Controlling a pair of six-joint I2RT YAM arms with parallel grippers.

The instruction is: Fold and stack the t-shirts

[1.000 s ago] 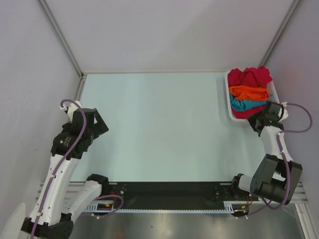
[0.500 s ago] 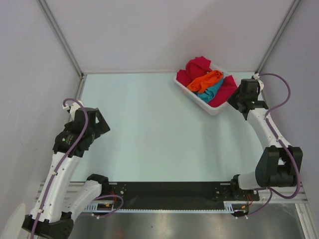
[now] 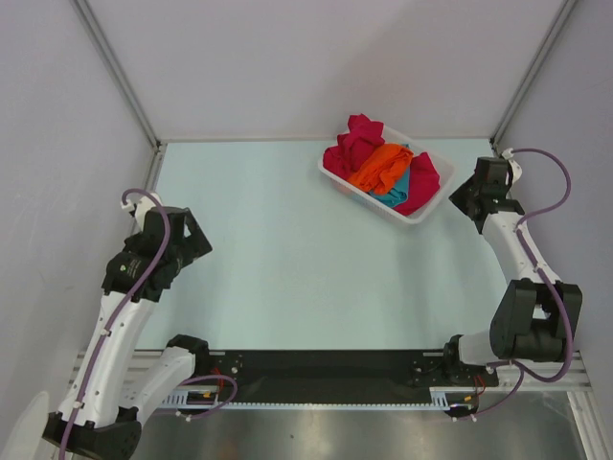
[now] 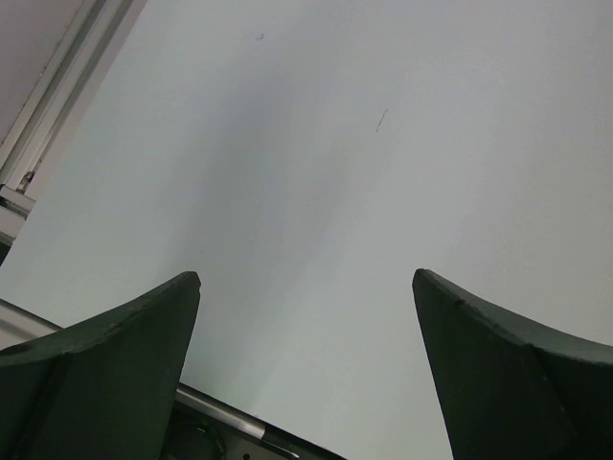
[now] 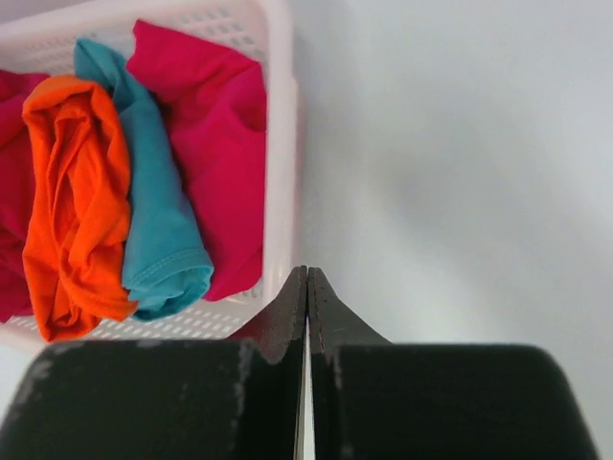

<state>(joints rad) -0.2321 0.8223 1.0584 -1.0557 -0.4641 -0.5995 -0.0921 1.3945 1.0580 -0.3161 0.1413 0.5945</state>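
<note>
The t-shirts lie crumpled together in a white slatted basket (image 3: 422, 215) at the back right of the table: crimson red (image 3: 359, 140), orange (image 3: 381, 168) and teal (image 3: 398, 188). The right wrist view shows the same pile, crimson (image 5: 215, 144), orange (image 5: 72, 192) and teal (image 5: 158, 220), inside the basket's rim (image 5: 278, 182). My right gripper (image 3: 460, 195) (image 5: 306, 273) is shut with nothing between its fingers, its tip just off the basket's right side. My left gripper (image 3: 196, 241) (image 4: 306, 278) hangs open over bare table at the left, far from the shirts.
The pale table top (image 3: 287, 249) is bounded by grey walls with metal corner posts (image 3: 120, 77). A black rail (image 3: 326, 369) and both arm bases run along the near edge. The basket stands askew near the back wall.
The basket has slid left from the table's right edge and turned askew. My right gripper has shut and now sits just off the basket's right side. The left arm has barely moved.
</note>
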